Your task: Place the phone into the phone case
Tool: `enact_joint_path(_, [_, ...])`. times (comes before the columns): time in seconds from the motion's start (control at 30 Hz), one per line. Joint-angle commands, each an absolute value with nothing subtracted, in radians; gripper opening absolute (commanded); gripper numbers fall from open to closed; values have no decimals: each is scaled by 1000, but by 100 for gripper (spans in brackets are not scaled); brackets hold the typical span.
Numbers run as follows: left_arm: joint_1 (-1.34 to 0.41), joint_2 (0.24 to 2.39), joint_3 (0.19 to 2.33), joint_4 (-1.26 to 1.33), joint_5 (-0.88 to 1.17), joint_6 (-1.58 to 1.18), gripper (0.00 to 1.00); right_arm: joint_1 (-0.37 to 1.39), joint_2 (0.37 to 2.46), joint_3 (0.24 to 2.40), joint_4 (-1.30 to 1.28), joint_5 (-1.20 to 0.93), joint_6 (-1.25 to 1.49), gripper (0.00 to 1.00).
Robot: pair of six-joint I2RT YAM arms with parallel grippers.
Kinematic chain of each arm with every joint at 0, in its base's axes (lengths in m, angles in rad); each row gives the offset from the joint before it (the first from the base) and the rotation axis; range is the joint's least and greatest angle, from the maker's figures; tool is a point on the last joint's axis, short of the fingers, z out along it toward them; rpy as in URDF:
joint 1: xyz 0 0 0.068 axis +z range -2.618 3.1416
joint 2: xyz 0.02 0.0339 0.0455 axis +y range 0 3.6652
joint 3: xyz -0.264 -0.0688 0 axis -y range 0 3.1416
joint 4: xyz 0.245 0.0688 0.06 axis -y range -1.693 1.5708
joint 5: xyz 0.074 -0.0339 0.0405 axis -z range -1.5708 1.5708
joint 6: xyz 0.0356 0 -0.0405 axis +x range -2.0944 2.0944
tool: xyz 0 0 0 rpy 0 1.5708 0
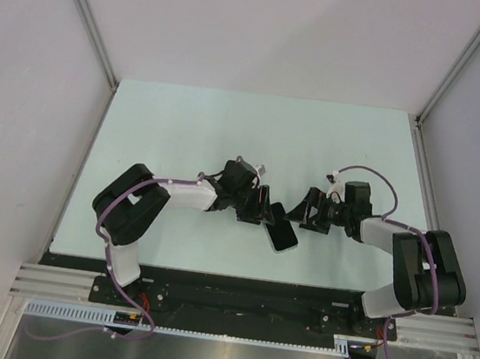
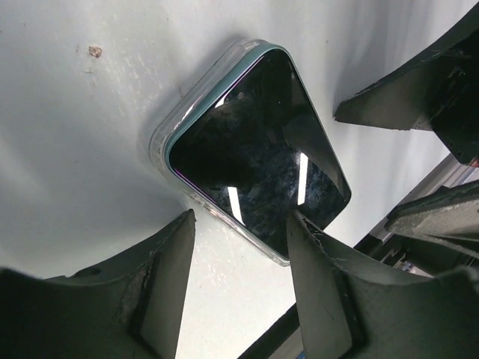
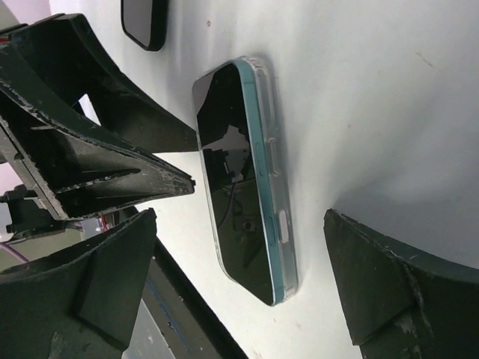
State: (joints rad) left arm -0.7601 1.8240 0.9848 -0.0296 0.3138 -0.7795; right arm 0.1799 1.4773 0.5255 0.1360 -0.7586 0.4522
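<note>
Two pairs of fingers stand spread and empty: left fingers (image 2: 168, 273), right fingers (image 3: 374, 284). Between them on the surface (image 2: 75, 187) lies the phone (image 2: 254, 149), resting in the phone case (image 2: 200, 93), teal edge proud. Seating seems unfinished; next, press that edge down flush.

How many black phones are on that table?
1. One glossy black slab phone lies screen-up over the transparent plastic case; the black slab cut off at the right wrist view's edge is part of the left arm. More may be hidden.
</note>
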Motion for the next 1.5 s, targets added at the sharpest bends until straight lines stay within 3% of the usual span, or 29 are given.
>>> enact_joint_path(0.0, [-752, 1858, 989, -34, 328, -787, 57, 222, 1525, 512, 215, -756, 482, 97])
enact_joint_path(0.5, [-738, 1867, 953, 87, 463, -792, 35, 270, 1551, 505, 406, -952, 672, 97])
enact_joint_path(0.9, [-738, 1844, 899, 155, 494, -801, 32, 224, 1696, 397, 873, -1066, 968, 92])
enact_joint_path(1.0, [-738, 1839, 894, 155, 491, -796, 32, 218, 1730, 377, 914, -1069, 976, 87])
enact_joint_path(1.13, [-738, 1841, 891, 155, 488, -795, 32, 215, 1758, 361, 998, -1075, 1008, 71])
enact_joint_path(1.4, [-738, 1832, 880, 146, 472, -779, 32, 201, 1789, 348, 1058, -1083, 1046, 59])
enact_joint_path(1.47, [-736, 1832, 877, 146, 471, -781, 32, 195, 1792, 347, 1071, -1088, 1049, 51])
